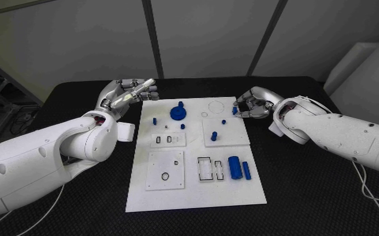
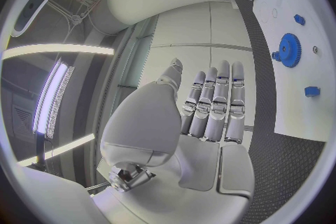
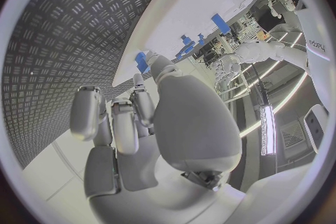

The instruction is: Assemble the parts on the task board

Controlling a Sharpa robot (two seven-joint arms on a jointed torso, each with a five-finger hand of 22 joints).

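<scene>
Your left hand [image 1: 126,96] hovers over the black tabletop [image 1: 71,96] just off the far left corner of the task board [image 1: 197,192]. Its fingers [image 2: 217,103] are stretched out straight, side by side, and hold nothing.

The board lies in the middle of the tabletop with its long side running from near to far. On its far left part you have a blue gear [image 1: 178,113] lying close to the far edge, with a small blue peg [image 1: 155,120] to its left and another small blue piece [image 1: 182,127] just nearer. In the left wrist view the gear [image 2: 288,49] shows its toothed rim. Nearer on the left sit two raised white plates: one with two small slots [image 1: 167,139], and a larger one with a dark ring [image 1: 165,176] on it. Right of centre, a blue peg [image 1: 214,136] stands upright on another raised plate. Nearer, a white block with rectangular recesses [image 1: 210,168] lies beside a thick blue cylinder [image 1: 234,167] and a thinner blue rod [image 1: 246,170], both lying flat and side by side.

Your right hand [image 1: 254,104] is at the far right corner of the board, fingers curled in. In the right wrist view the fingertips [image 3: 145,95] meet a small blue part [image 3: 142,60] at the board's edge, but you cannot tell whether they actually grasp it.
</scene>
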